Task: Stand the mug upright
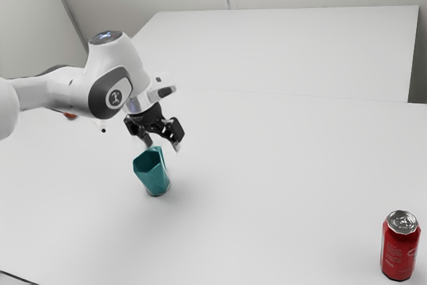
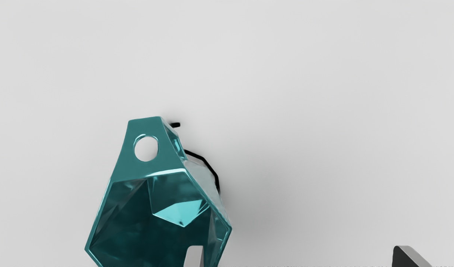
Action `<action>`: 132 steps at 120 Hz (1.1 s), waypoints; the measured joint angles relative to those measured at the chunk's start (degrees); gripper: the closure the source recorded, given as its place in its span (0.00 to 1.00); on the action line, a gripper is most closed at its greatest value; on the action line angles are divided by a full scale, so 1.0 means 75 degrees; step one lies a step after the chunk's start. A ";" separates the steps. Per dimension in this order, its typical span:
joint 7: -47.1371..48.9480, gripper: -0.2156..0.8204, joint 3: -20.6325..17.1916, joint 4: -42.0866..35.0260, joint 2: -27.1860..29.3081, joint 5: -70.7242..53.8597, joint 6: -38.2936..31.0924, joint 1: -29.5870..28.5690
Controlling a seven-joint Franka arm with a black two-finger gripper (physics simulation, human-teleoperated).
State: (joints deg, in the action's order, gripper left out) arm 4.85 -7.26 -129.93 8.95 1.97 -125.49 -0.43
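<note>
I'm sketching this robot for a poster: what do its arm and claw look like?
The arm is glossy white with smooth, rounded casings. A dark grey panel on its side carries a round emblem, and a dark round cap tops the wrist. The claw is black and angular, with two fingers ending in pale grey tips.

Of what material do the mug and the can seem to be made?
The teal mug looks like glossy plastic or glazed ceramic, I cannot tell which: its facets catch bright highlights. The red can seems to be painted metal, likely aluminium: its top is silvery and shiny.
</note>
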 joint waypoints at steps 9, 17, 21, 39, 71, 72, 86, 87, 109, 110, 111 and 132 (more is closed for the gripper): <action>-0.0002 0.25 -0.0028 0.0404 -0.0041 0.0008 0.0415 0.0015; -0.0003 0.25 -0.0045 0.0781 -0.0079 0.0012 0.0825 0.0015; -0.0002 0.24 -0.0048 0.0970 -0.0102 0.0014 0.1038 0.0009; 0.0002 0.24 -0.0051 0.1998 -0.0312 0.0017 0.2061 -0.0026; 0.0004 0.23 -0.0037 0.3179 -0.0690 -0.0033 0.3314 -0.0087; 0.0004 0.23 -0.0036 0.3202 -0.0691 -0.0036 0.3337 -0.0087; 0.0004 0.23 -0.0021 0.3528 -0.0722 -0.0060 0.3547 -0.0088; 0.0004 0.23 -0.0020 0.3554 -0.0729 -0.0061 0.3558 -0.0088; -0.0003 0.23 0.0002 0.4093 -0.0965 -0.0079 0.3736 -0.0082; -0.0004 0.23 0.0004 0.4116 -0.0976 -0.0080 0.3742 -0.0081; -0.0005 0.23 0.0006 0.4136 -0.0985 -0.0080 0.3748 -0.0080; -0.0020 0.23 0.0025 0.4725 -0.1160 -0.0094 0.3974 -0.0089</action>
State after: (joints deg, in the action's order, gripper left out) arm 4.70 -7.07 -94.49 0.25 1.27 -95.68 -1.10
